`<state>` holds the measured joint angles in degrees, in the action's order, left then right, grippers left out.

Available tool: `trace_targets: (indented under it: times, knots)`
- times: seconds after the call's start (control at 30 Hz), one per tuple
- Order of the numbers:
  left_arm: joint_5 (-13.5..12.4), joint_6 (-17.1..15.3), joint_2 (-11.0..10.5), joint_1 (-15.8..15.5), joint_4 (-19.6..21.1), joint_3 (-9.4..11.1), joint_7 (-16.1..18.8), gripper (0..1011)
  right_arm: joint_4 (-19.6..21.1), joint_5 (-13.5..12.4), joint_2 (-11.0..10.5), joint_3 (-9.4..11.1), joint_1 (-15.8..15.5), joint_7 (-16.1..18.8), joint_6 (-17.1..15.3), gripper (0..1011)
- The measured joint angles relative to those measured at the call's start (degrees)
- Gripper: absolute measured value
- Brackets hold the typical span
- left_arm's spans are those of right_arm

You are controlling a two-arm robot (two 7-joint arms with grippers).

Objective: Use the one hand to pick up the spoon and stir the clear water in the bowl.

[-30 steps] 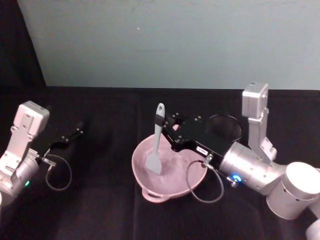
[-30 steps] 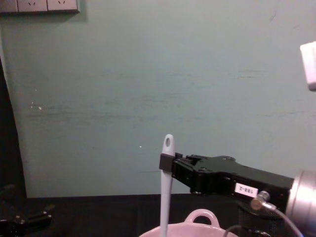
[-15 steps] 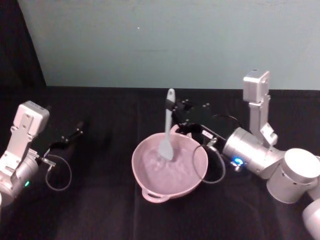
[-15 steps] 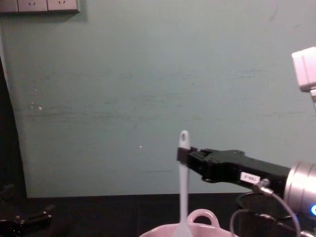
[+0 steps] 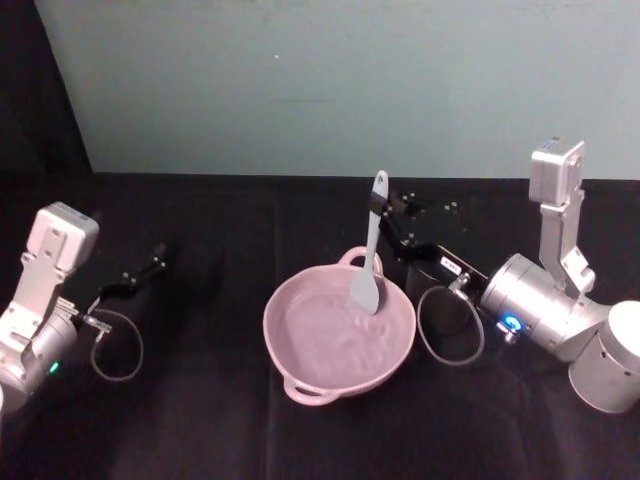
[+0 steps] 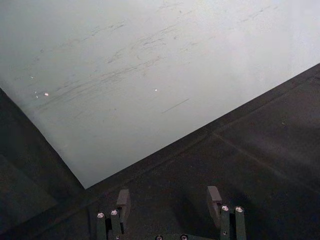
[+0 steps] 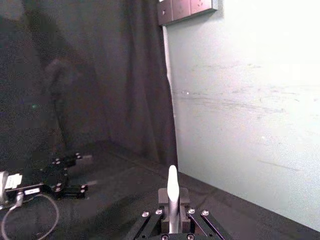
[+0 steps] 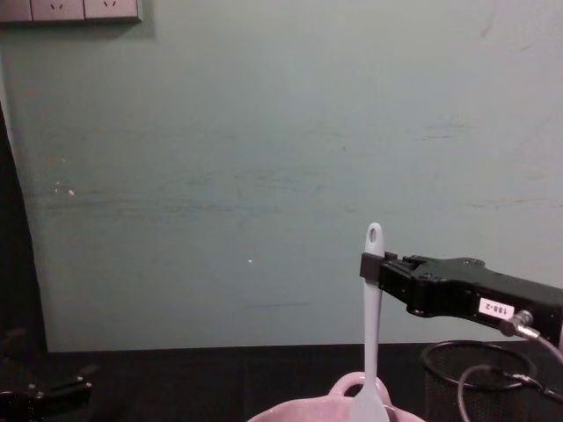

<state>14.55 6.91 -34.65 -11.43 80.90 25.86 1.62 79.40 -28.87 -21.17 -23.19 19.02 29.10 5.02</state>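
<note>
The wide pale pink bowl with loop handles (image 5: pixel 270 335) sits on the black-draped bench (image 5: pixel 200 430), its water showing a rippled surface. The white plastic long-handled spoon (image 5: pixel 371 250) stands almost upright in it, the flat blade dipped at about 2 o'clock, close against the far wall of the bowl. The black two-finger right tool (image 5: pixel 379 204) is pinched on the handle high up, just below the end hole.

That high hold is the weak point, in my judgement. A sweep that drags the blade against the rim could pivot the spoon in the jaws, or shove the light bowl and slop water onto the cloth.

The grey cable loop (image 5: pixel 448 325) hangs at 3 o'clock beside the rim, over the black wire-mesh cup (image 8: pixel 466 371). A wide circle might snag either.

The black left tool (image 6: pixel 168 200) lies parked at 9 o'clock, fingers spread and holding nothing.
</note>
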Motion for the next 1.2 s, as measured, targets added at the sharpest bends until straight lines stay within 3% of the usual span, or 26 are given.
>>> trace_targets:
  times: [0.17,0.43,0.63,0.9,1.2]
  knots:
    - [0.0,0.0,0.0,0.0,0.0,0.0,0.0,1005,2.3,0.2,-0.6,-0.4,-1.6,0.5,-0.3,121]
    - [0.0,0.0,0.0,0.0,0.0,0.0,0.0,1005,5.8,0.1,-0.7,-2.8,-3.5,2.3,-1.0,121]
    - [0.0,0.0,0.0,0.0,0.0,0.0,0.0,1005,6.6,-0.2,-0.3,-4.1,-3.5,3.0,-1.1,122]
    - [0.0,0.0,0.0,0.0,0.0,0.0,0.0,1005,3.5,-1.5,1.4,-4.9,-0.9,3.6,-1.7,122]
    - [0.0,0.0,0.0,0.0,0.0,0.0,0.0,1005,-3.8,-2.4,3.2,-4.6,3.7,2.4,-3.1,121]
